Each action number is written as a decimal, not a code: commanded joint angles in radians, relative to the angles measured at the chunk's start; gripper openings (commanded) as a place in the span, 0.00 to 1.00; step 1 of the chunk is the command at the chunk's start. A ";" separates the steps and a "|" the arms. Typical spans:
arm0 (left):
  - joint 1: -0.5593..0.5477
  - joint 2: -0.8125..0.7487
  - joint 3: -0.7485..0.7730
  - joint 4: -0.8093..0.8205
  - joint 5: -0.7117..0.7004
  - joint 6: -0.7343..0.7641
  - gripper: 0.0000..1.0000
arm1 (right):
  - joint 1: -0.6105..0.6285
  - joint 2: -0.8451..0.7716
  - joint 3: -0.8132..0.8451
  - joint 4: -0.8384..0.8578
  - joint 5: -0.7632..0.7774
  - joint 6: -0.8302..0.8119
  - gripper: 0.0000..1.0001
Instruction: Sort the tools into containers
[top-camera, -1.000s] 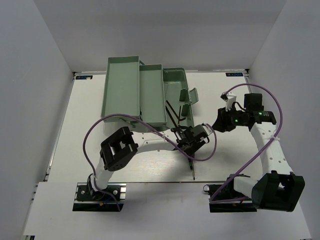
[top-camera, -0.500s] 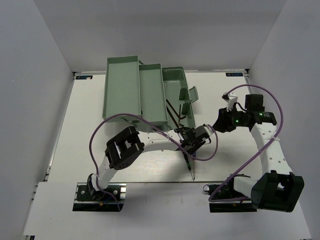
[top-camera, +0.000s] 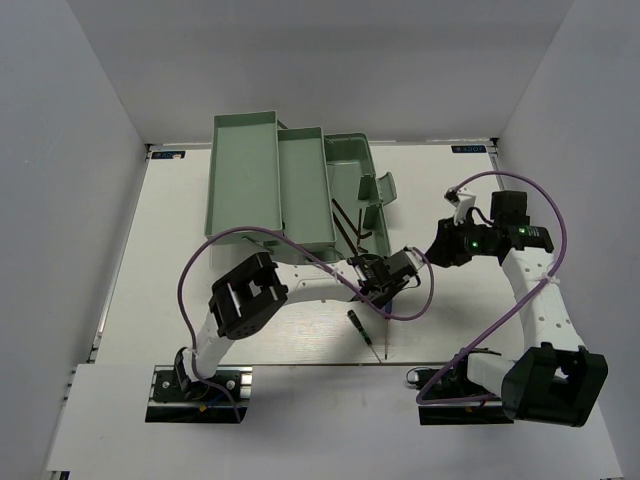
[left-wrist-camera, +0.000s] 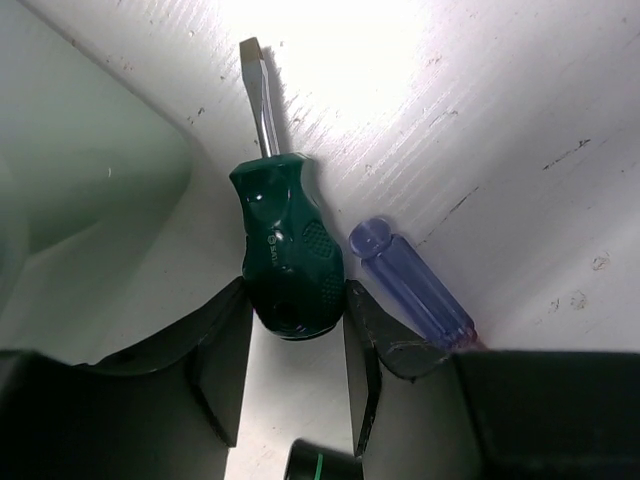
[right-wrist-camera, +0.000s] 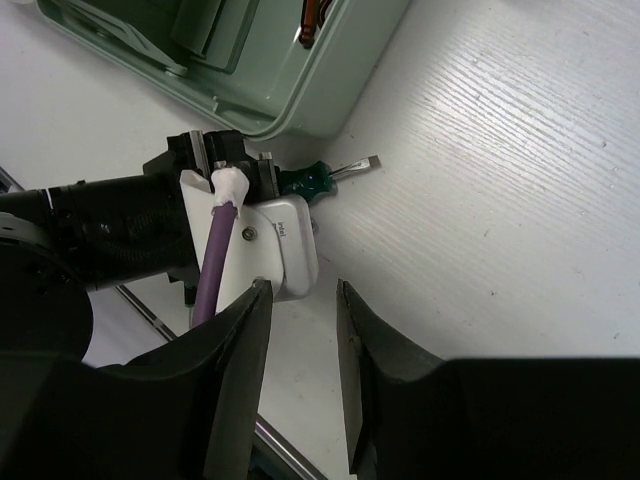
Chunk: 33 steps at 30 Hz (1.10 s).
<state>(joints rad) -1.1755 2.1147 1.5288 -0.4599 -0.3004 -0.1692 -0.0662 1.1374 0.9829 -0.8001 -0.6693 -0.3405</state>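
Observation:
In the left wrist view my left gripper (left-wrist-camera: 295, 292) has its jaws against both sides of the butt of the stubby green-and-black screwdriver (left-wrist-camera: 285, 250), which lies on the table with its blade pointing away. The purple precision screwdriver (left-wrist-camera: 410, 285) lies right beside it, partly under my right finger. From above, the left gripper (top-camera: 388, 272) sits just below the mint toolbox (top-camera: 345, 160). The dark green precision screwdriver (top-camera: 358, 326) lies on the table to the near left. Dark hex keys (top-camera: 350, 225) lie in the toolbox base. My right gripper (top-camera: 440, 245) is open and empty, raised above the table to the right (right-wrist-camera: 300, 290).
Two fold-out trays (top-camera: 245, 180) stand open to the left of the base. The translucent lid handle (top-camera: 378, 190) sticks out on the toolbox's right side. The left arm's purple cable (top-camera: 200, 260) loops over the table. The table's near edge is close below the slim screwdrivers.
The dark green precision screwdriver now lies in plain view left of the purple one; earlier the two thin tools showed close together there. The left gripper shifted slightly. The right arm barely moved.

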 joint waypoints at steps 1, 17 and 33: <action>-0.006 -0.079 -0.022 -0.020 0.015 -0.021 0.19 | -0.009 -0.027 -0.009 -0.002 -0.027 0.001 0.39; 0.005 -0.395 0.160 -0.098 -0.180 -0.049 0.09 | -0.032 -0.068 -0.084 -0.007 0.007 -0.035 0.40; 0.163 -0.404 0.224 -0.305 -0.517 -0.142 0.04 | 0.015 -0.001 -0.118 -0.063 -0.046 -0.138 0.34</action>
<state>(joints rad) -1.0286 1.6989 1.7061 -0.6922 -0.7460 -0.2653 -0.0685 1.1076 0.8650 -0.8246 -0.6868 -0.4496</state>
